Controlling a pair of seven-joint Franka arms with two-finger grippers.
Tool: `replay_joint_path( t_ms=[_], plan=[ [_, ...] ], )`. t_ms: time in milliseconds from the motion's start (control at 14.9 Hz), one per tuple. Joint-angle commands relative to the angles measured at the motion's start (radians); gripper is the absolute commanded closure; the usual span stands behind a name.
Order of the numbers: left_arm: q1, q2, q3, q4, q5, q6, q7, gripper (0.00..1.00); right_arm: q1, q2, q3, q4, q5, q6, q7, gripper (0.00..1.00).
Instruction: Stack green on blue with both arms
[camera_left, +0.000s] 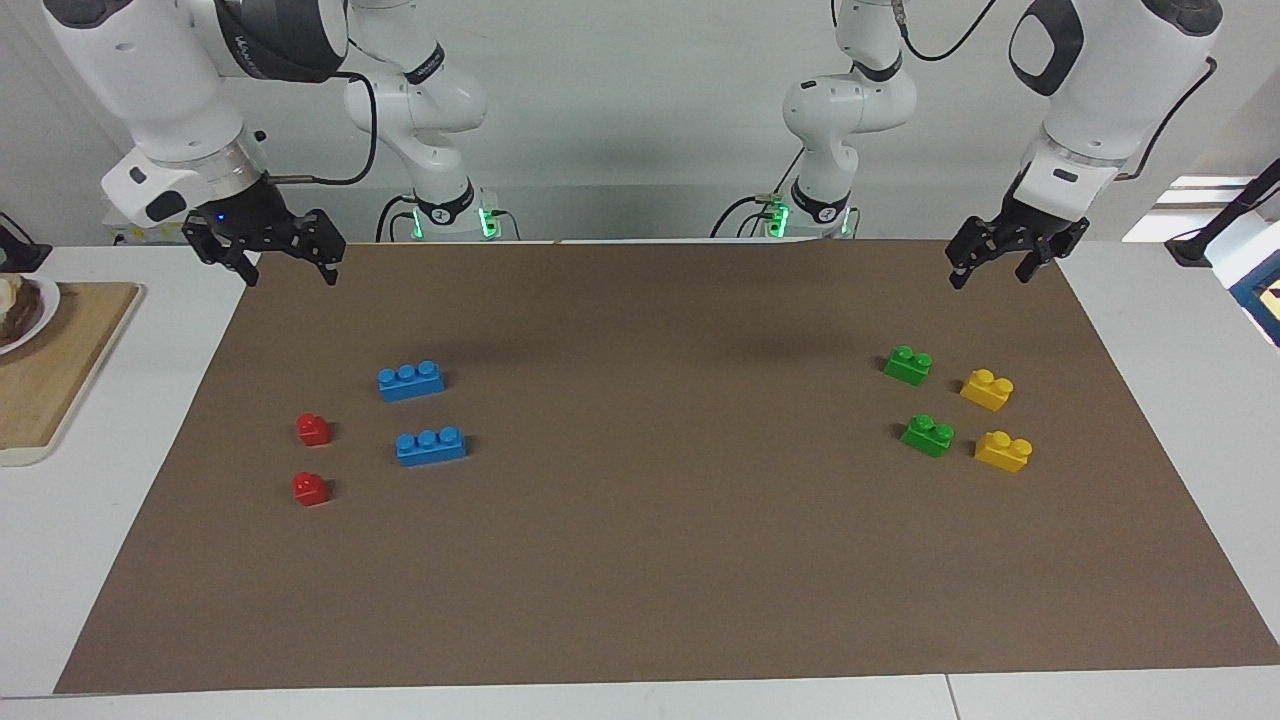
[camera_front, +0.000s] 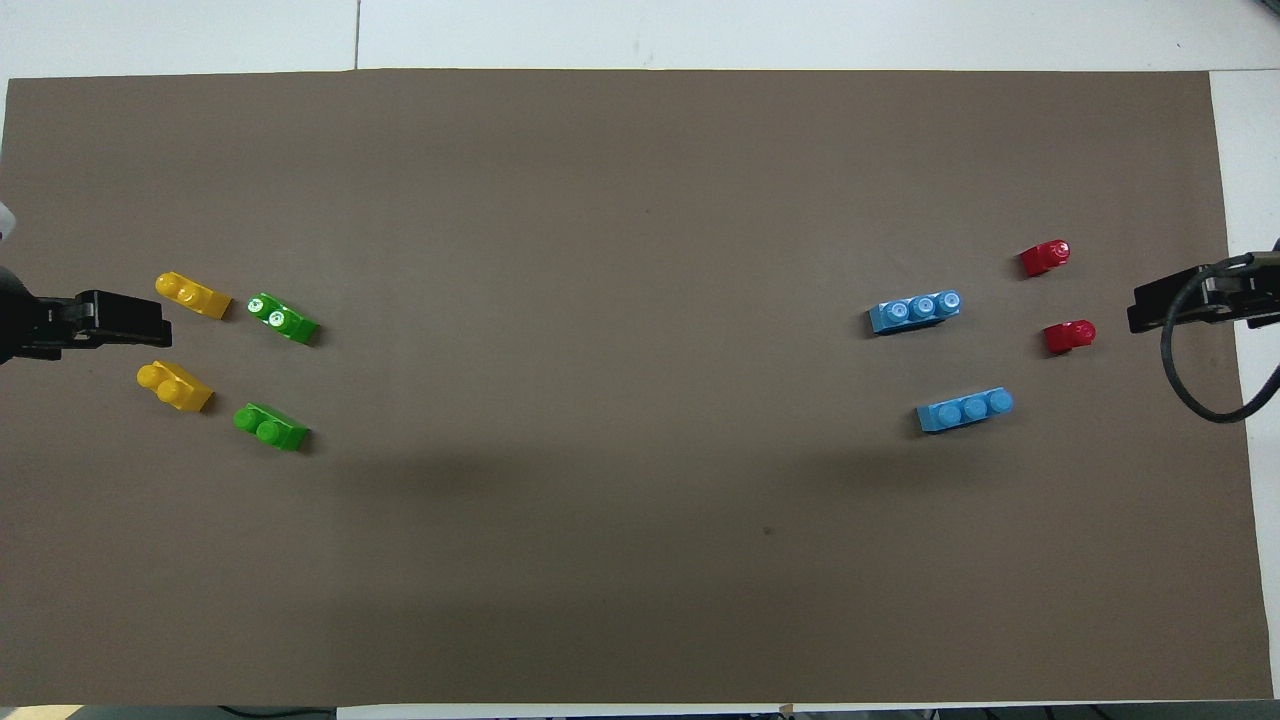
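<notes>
I'm seeing both end effectors hanging open over the mat's short ends, left end effector (camera_left: 1003, 264), right end effector (camera_left: 282, 258). Green bricks (camera_left: 908, 365) are sitting toward the left arm's end, blue bricks (camera_left: 411, 380) toward the right's; the mat (camera_left: 660, 450) between is lying bare.

No legible text, labels, numbers or signs on anything.

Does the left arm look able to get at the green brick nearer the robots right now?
Probably yes. The left gripper hangs open above that end of the mat, the green brick sits beside a yellow one, and nothing covers it.
</notes>
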Motion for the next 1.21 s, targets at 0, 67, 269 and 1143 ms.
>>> replay_joint_path(
  t_ms=[0,67,269,1143],
  plan=[
    [-0.005,-0.008,0.004,0.008,-0.008,-0.011,-0.006,0.00,-0.008,-0.027,-0.002,-0.039,0.017,0.012,0.020,0.00],
    [-0.005,-0.008,0.004,0.008,-0.008,-0.013,-0.006,0.00,-0.009,-0.027,-0.004,-0.039,0.026,0.016,0.009,0.00],
    [-0.005,-0.008,0.004,0.008,-0.008,-0.013,-0.006,0.00,-0.016,-0.023,-0.016,-0.036,0.026,0.062,0.006,0.00],
    [-0.005,-0.025,0.002,-0.114,-0.008,0.105,-0.550,0.00,-0.037,0.017,-0.007,-0.158,0.191,0.223,0.933,0.12]
  ],
)
